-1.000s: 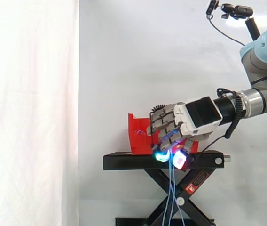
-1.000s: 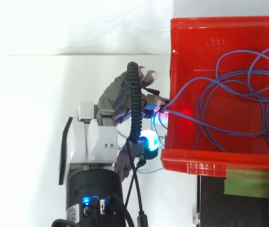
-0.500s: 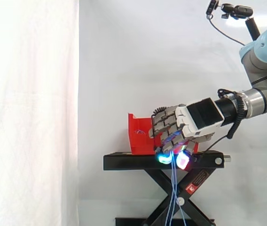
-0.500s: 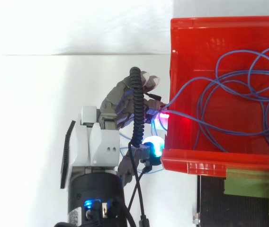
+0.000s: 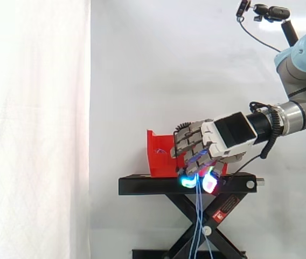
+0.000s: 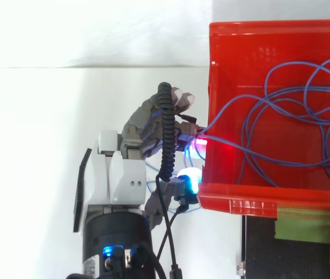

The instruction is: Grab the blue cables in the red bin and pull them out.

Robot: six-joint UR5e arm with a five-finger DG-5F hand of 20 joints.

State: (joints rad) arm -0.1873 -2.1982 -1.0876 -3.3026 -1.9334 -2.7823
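Thin blue cables [image 6: 281,110] lie looped inside the red bin [image 6: 252,40], and some strands run over its left wall to my hand [image 6: 144,125]. In the side view the hand [image 5: 196,143] hangs just in front of the bin [image 5: 155,154], fingers curled down, pads glowing cyan and magenta. Blue cable strands [image 5: 199,221] drop from the curled fingers towards the floor. The fingers are shut on these strands beside the bin's wall.
The bin stands on a black scissor-lift stand [image 5: 142,186] before a white curtain [image 5: 34,129]. A camera on a pole [image 5: 269,13] rises at the upper right. Below the bin in the top view lies a dark platform with green tape [image 6: 310,224].
Over the last second the hand has stayed almost in place beside the bin wall with the cables in it. Since half a second ago it has hardly moved.
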